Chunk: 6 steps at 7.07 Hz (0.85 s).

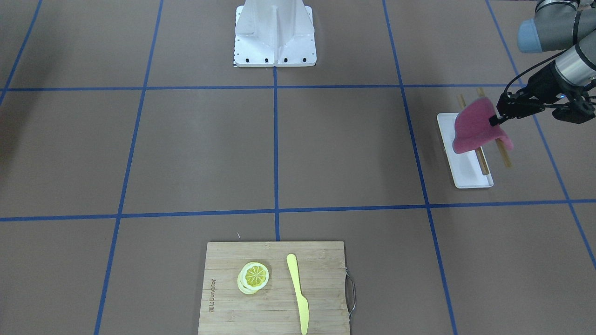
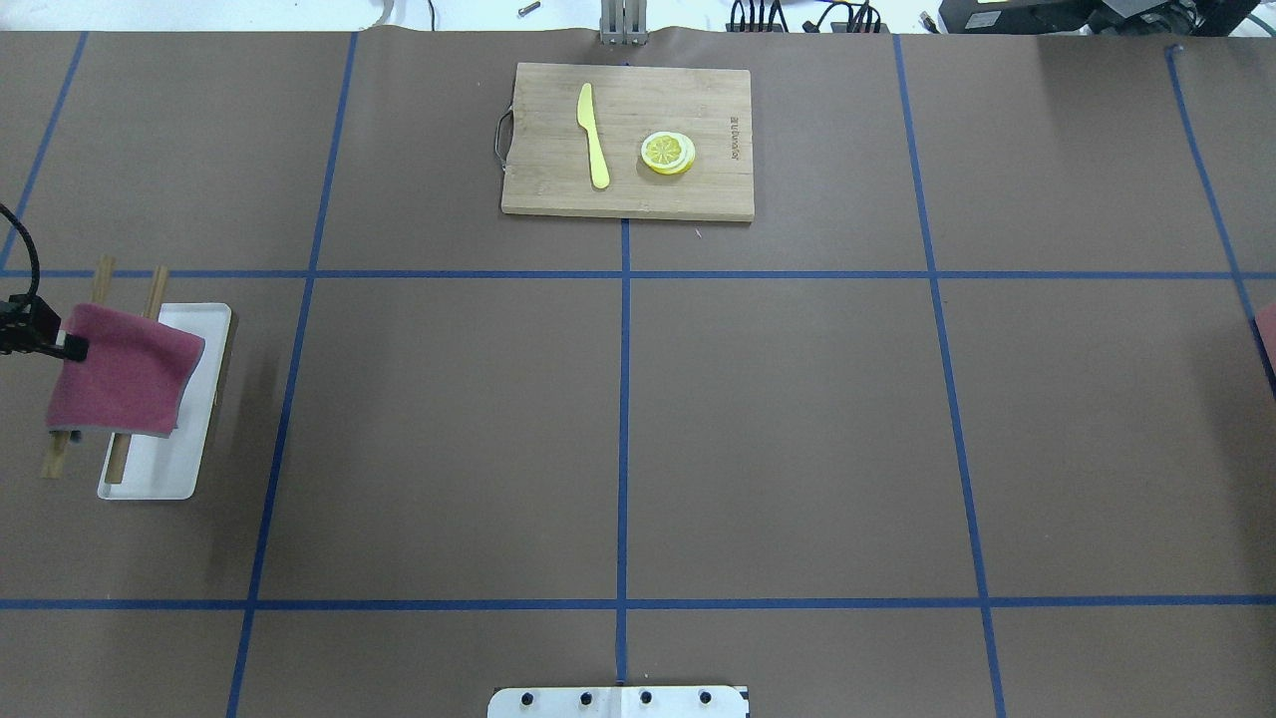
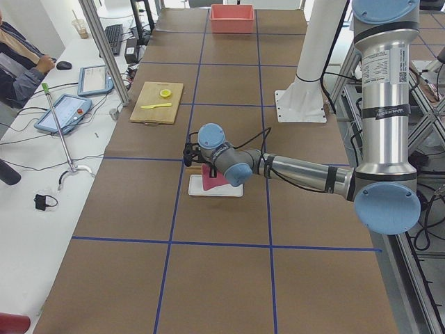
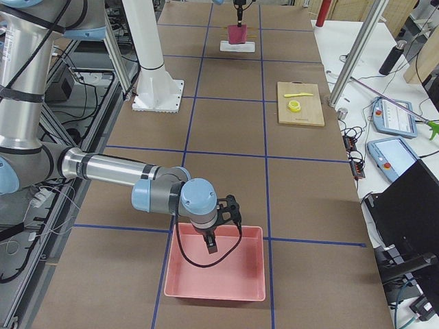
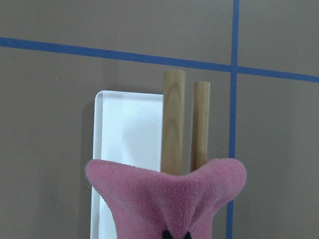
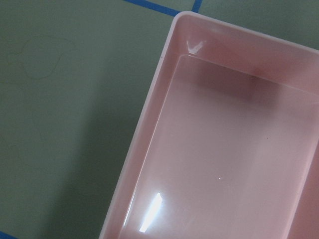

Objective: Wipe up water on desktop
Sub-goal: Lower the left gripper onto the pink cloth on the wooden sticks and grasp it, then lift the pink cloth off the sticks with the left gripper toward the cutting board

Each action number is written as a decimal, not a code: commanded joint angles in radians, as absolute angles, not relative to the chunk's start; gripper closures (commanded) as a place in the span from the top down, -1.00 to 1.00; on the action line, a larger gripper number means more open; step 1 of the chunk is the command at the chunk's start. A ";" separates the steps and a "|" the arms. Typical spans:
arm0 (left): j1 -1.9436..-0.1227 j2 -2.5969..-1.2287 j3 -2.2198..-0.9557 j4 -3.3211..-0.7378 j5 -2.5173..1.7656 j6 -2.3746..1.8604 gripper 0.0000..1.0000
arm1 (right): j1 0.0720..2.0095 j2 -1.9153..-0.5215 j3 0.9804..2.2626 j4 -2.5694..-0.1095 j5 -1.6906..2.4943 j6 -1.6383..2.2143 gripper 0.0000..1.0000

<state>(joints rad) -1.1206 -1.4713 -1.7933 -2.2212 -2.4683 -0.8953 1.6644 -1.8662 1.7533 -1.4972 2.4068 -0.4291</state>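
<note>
- The pink cloth (image 1: 475,128) is pinched at one edge by the closed left pincer (image 1: 494,120), above the white tray (image 1: 471,179), presumably for wiping.
- The desk (image 1: 344,149) lies beneath; no water is discernible.
- The right pincer (image 4: 211,243), over the pink bin (image 4: 216,277), is open.

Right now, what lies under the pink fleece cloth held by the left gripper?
A white rectangular tray and two wooden sticks show below it; the pink fleece cloth hides their middle parts.
</note>
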 commanded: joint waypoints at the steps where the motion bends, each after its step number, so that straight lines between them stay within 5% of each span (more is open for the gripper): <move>1: -1.126 -1.476 -1.813 -2.218 -2.474 -0.896 -1.00 | 1.664 -1.865 1.753 -1.497 2.407 -0.430 1.00; 3: -1.135 -1.497 -1.877 -2.214 -2.551 -0.945 -1.00 | 1.664 -1.865 1.759 -1.496 2.410 -0.436 1.00; 6: -1.118 -1.780 -1.884 -2.203 -2.543 -1.272 -1.00 | 1.666 -1.891 1.767 -1.310 2.433 -0.434 1.00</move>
<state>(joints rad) -1.1261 -1.6744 -1.8805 -2.2088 -2.5483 -1.1449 1.6657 -1.8841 1.7642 -1.3765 2.4227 -0.4355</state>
